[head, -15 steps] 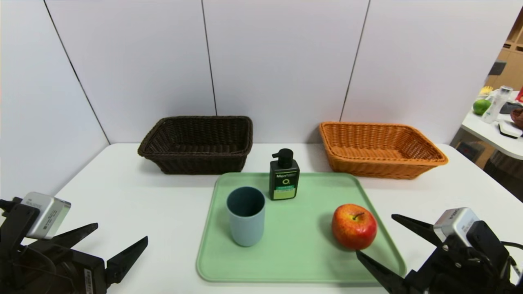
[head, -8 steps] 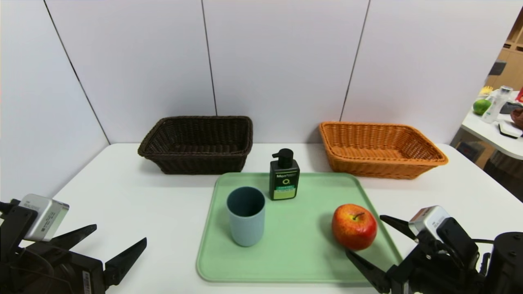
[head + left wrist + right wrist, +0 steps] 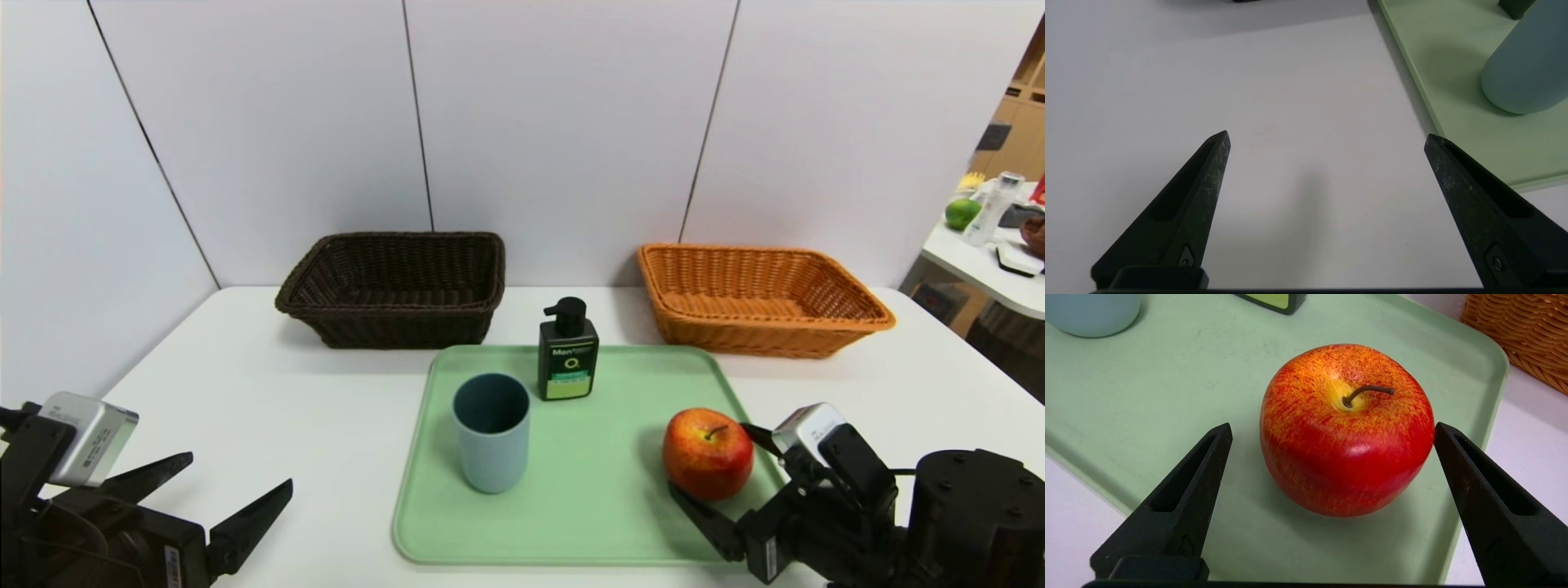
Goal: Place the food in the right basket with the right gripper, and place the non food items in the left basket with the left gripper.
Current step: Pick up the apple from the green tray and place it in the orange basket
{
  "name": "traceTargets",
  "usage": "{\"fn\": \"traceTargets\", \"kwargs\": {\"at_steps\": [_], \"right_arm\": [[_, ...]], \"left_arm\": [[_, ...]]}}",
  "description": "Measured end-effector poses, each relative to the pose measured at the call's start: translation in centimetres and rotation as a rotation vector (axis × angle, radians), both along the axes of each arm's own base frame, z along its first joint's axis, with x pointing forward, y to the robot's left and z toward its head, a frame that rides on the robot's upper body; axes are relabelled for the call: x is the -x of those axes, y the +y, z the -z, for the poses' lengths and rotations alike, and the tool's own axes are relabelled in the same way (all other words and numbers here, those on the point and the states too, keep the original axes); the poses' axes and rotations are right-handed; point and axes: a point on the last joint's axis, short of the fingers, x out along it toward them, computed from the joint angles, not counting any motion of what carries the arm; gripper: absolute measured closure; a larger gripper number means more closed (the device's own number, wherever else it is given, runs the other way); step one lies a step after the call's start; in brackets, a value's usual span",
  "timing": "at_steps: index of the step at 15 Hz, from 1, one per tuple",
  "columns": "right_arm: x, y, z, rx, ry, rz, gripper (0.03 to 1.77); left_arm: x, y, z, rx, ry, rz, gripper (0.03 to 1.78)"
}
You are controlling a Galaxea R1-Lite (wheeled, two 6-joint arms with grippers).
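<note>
1. Compared with a second ago, the right claw (image 3: 718, 469) has come forward and toward the middle of the worktop (image 3: 269, 392), so its two pointed fingers now flank the apple (image 3: 707, 453) where before they were short of it; the black arm behind it shows more fully at the lower right of the head view.
2. Nothing else has shifted: the left claw (image 3: 233, 490) sits parked at the lower left, over bare worktop just beside the tray (image 3: 588, 523), released with its fingers spread wide.
3. Round and red, the apple (image 3: 1346, 428) has yellow streaking around a dimpled top and a short brown curved stem, and stands upright on the pale green tray (image 3: 1147, 388), near its right edge.
4. Seen from the right wrist, the right claw (image 3: 1331, 430) is released, its fingers standing wide on either side of the apple; whether either tip touches the skin I cannot tell.
5. Farther in on the tray stand the blue-grey cup (image 3: 491, 433) and the black pump bottle (image 3: 567, 351), both upright.
6. Behind the tray, the dark brown basket (image 3: 392, 286) sits to the left and the orange basket (image 3: 759, 298) to the right, well apart.
</note>
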Motion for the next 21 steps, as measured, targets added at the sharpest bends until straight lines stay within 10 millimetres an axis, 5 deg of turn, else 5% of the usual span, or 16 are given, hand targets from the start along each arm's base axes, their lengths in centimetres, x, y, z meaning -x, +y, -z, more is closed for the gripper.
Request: {"fn": "traceTargets", "kwargs": {"at_steps": [12,15,21], "right_arm": [[-1.9,-0.3,1.2,0.034,0.009,0.020,0.11],[-2.0,-0.3,1.1,0.032,0.004,0.022,0.49],[-1.8,-0.4,0.7,0.041,-0.018,0.017,0.57]], "left_arm": [[0.4,0.2,0.5,-0.005,0.009,0.000,0.12],[0.5,0.3,0.5,-0.003,0.007,0.000,0.12],[0.5,0.3,0.5,-0.006,0.005,0.001,0.12]]}}
